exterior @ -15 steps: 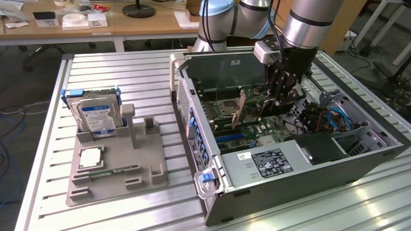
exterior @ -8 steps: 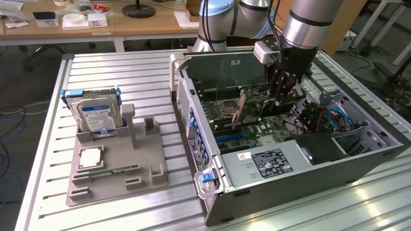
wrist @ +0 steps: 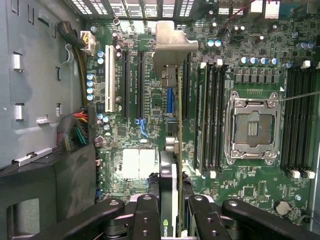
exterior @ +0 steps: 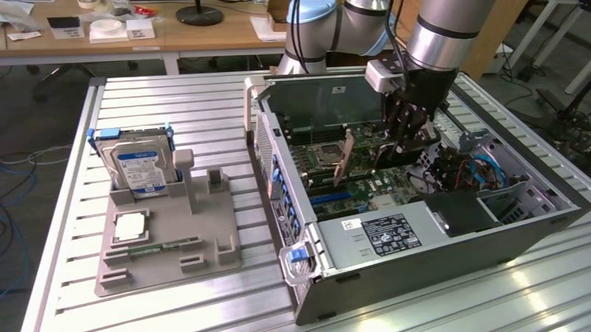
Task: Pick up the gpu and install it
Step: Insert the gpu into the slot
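My gripper [exterior: 405, 135] reaches down into the open computer case [exterior: 517, 235] and is shut on the gpu [exterior: 417, 153], a dark thin card held on edge over the green motherboard [exterior: 369, 183]. In the wrist view the gpu [wrist: 173, 150] runs edge-on away from my gripper [wrist: 172, 215]. One black finger presses on each side of it. Its silver end bracket [wrist: 170, 45] is at the far end, towards the case's slotted rear wall. The card hangs over the area of the long black expansion slots [wrist: 141, 85] and a blue slot [wrist: 169, 100]. Whether it touches a slot cannot be told.
In the exterior view's left, a grey fixture [exterior: 217, 238] holds a hard drive [exterior: 138, 166], a processor chip [exterior: 129, 227] and a memory stick [exterior: 152, 247]. Inside the case are the power supply [exterior: 388, 235], the CPU socket [wrist: 252, 127], memory slots [wrist: 210, 115] and cable bundles [wrist: 75, 132].
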Robot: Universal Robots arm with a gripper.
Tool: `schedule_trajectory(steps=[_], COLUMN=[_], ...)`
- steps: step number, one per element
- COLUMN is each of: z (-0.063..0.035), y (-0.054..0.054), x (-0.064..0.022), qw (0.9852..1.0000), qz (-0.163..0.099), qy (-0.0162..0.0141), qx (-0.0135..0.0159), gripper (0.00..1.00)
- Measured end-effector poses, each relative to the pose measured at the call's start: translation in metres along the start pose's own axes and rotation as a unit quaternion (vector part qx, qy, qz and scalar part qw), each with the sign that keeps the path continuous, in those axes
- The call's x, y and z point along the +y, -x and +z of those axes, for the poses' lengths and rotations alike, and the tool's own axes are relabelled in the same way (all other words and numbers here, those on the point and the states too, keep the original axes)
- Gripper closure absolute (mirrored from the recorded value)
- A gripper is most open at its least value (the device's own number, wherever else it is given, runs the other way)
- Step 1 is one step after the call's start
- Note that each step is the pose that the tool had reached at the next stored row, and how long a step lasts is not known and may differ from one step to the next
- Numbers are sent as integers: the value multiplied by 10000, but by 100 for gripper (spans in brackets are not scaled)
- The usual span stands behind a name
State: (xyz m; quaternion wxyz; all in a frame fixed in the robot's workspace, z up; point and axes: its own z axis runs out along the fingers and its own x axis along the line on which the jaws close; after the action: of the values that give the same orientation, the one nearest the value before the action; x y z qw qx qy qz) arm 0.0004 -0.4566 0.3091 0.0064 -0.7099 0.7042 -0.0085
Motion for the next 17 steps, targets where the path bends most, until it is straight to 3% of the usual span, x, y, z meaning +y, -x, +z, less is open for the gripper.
schedule_trajectory(steps=[17], z=[65], y=[0], x=[2], qw=[10000], qz=[-1], qy=[-1], qx=[0], gripper=[73])
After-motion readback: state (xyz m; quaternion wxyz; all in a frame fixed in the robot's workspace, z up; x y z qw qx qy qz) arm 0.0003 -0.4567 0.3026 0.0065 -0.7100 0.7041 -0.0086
